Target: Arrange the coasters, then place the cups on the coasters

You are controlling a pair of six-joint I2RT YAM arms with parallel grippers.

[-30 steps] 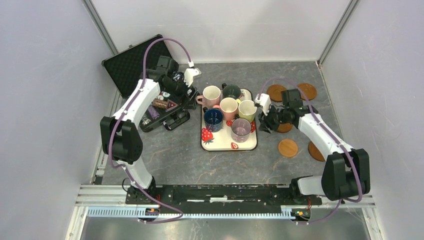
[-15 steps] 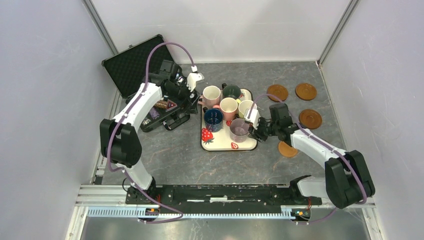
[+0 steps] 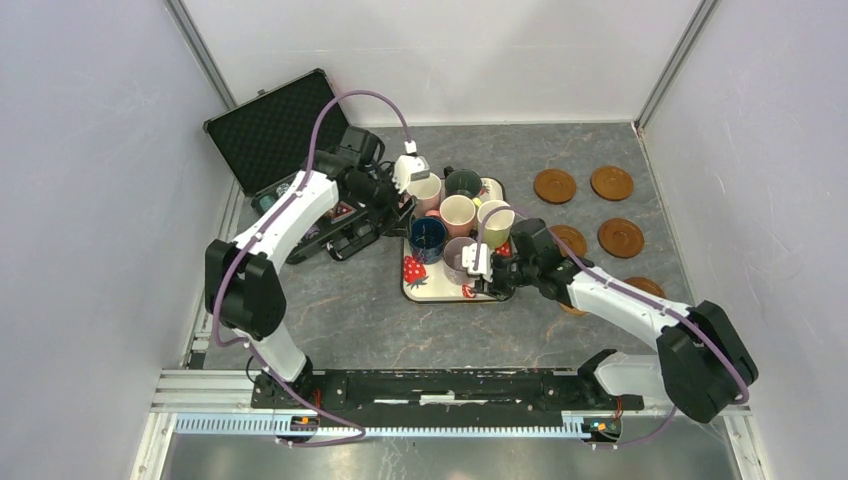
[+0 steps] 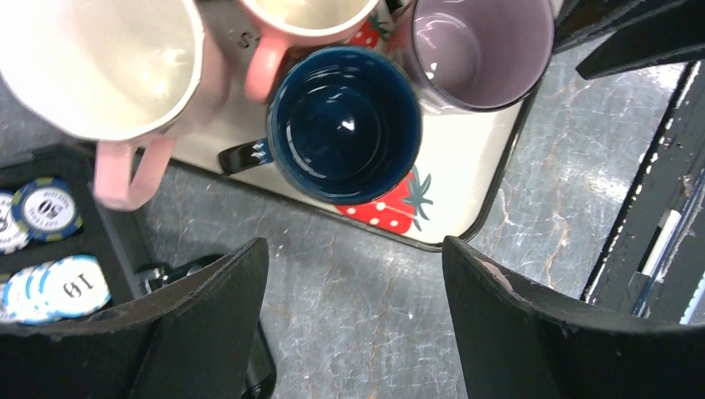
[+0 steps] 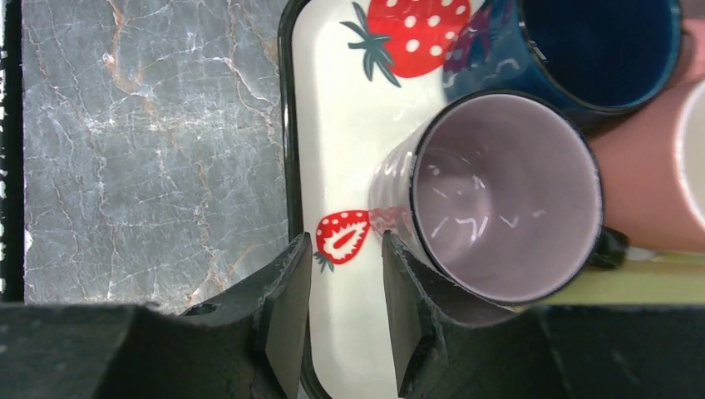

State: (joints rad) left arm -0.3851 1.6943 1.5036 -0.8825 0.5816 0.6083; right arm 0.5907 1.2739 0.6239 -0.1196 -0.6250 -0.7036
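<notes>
Several brown coasters [image 3: 554, 185] lie on the table's right side, one partly under my right arm. The cups stand crowded on the tray: two pink [image 3: 458, 212], dark green [image 3: 463, 183], yellow-green [image 3: 493, 220], navy [image 3: 427, 236] [image 4: 345, 125] and lilac [image 3: 460, 258] [image 5: 507, 195]. My right gripper [image 3: 485, 270] [image 5: 347, 245] hangs open by a narrow gap over the tray's front edge. Nothing sits between its fingers, and the lilac cup is right beside one of them. My left gripper [image 3: 398, 212] [image 4: 356, 249] is wide open and empty above the table by the tray's left edge, near the navy cup.
The cream strawberry-print tray [image 3: 415, 285] [image 5: 349, 166] lies mid-table. An open black case [image 3: 270, 130] with poker chips [image 4: 37, 208] sits at the back left, close behind my left arm. A metal rail [image 3: 450, 385] runs along the near edge.
My right arm swung left from the coasters to the tray's front, beside the lilac cup, which now sits slightly further left. My left gripper moved right toward the tray.
</notes>
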